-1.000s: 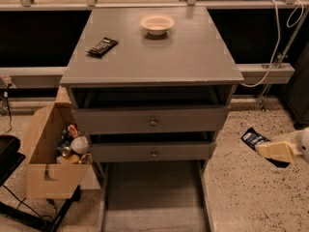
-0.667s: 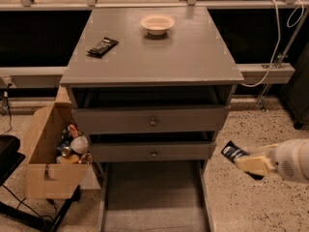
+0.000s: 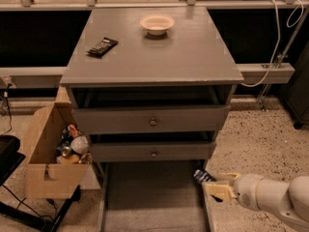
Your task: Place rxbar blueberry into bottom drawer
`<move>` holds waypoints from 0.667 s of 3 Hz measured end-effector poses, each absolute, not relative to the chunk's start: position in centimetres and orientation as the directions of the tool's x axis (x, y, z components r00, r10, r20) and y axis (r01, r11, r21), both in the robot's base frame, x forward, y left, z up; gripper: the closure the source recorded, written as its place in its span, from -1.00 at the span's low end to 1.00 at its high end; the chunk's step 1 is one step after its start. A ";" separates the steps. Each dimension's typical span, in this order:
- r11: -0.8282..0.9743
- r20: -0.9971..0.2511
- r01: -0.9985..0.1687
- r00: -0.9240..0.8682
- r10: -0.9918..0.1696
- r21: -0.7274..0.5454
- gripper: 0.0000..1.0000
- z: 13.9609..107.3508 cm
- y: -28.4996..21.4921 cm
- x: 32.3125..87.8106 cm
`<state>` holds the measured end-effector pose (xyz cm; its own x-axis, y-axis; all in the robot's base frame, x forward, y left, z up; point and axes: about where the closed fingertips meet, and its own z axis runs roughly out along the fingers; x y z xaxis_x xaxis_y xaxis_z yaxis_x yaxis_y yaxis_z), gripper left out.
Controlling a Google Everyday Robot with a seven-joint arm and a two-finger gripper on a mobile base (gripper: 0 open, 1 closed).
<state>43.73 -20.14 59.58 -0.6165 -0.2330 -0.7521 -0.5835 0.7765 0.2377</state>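
Observation:
My gripper (image 3: 212,185) reaches in from the lower right, low by the right wall of the bottom drawer (image 3: 152,202), which is pulled out as a wide grey tray. The gripper is shut on the rxbar blueberry (image 3: 203,176), a dark blue wrapper whose end sticks out up and to the left of the yellowish fingers (image 3: 219,191), just over the drawer's right edge. The middle of the bar is hidden by the fingers.
The grey cabinet top (image 3: 154,45) bears a black-wrapped bar (image 3: 102,46) and a white bowl (image 3: 157,23). Two upper drawers with knobs (image 3: 153,122) are nearly shut. A cardboard box (image 3: 50,161) of items stands at the left. A white cable (image 3: 276,47) hangs at the right.
My gripper has moved left with the blue bar, from out over the speckled floor at the right to the bottom drawer's right edge.

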 end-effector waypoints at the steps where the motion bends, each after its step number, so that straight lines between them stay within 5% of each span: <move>1: 0.692 -0.739 -0.673 -0.601 -0.304 0.262 1.00 56.1 -17.1 43.2; 2: 0.683 -0.737 -0.680 -0.601 -0.311 0.267 1.00 55.7 -16.7 43.3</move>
